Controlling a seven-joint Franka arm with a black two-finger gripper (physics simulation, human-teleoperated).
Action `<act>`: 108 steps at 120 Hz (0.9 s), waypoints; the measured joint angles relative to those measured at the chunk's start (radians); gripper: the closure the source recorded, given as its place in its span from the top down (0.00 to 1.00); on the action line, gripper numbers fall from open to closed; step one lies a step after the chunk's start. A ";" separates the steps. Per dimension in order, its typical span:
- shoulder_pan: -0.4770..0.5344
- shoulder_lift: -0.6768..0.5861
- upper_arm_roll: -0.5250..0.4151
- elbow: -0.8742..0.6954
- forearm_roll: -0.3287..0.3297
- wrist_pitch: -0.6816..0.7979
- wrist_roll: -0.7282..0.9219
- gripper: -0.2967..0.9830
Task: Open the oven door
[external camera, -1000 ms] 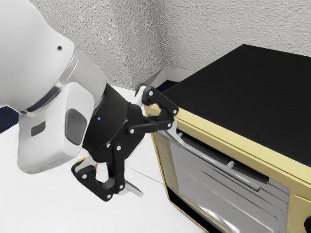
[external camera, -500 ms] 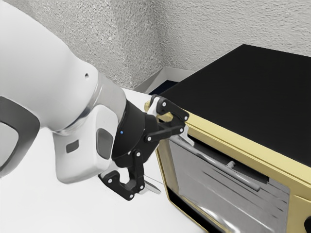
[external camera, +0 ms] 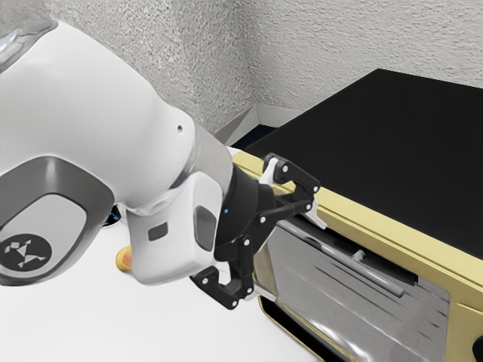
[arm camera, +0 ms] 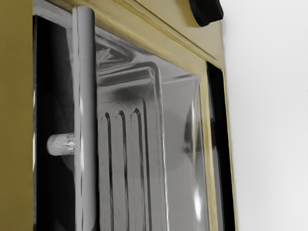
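Note:
My gripper point(external camera: 296, 258) is at the oven's front in the exterior view, its two fingers wide apart. One finger is by the near-left end of the grey bar handle point(external camera: 381, 280), the other lower, in front of the door window's left edge; whether either touches is unclear. The oven door point(external camera: 324, 302) looks shut, flush with the yellow frame. In the wrist view the handle point(arm camera: 85, 96) runs lengthwise on a short round post, beside the door's glass point(arm camera: 180, 110) with ridged metal seen through it.
The oven's black top point(external camera: 377, 143) spreads above the handle. A dark knob point(arm camera: 206, 10) sits on the yellow front beyond the handle's end. A small yellow-orange object point(external camera: 124, 259) lies on the white table point(external camera: 173, 324), below the arm.
My arm and open gripper have moved toward the exterior view's right and slightly down, across the oven's front. The yellow-orange object has come out from behind the arm. The door looks unmoved.

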 joint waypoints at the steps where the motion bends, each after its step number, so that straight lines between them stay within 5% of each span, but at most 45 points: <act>1: 0.000 0.001 0.000 0.000 0.000 0.000 0.000 0.77; 108: 0.000 0.035 0.023 -0.020 0.016 0.012 0.013 0.77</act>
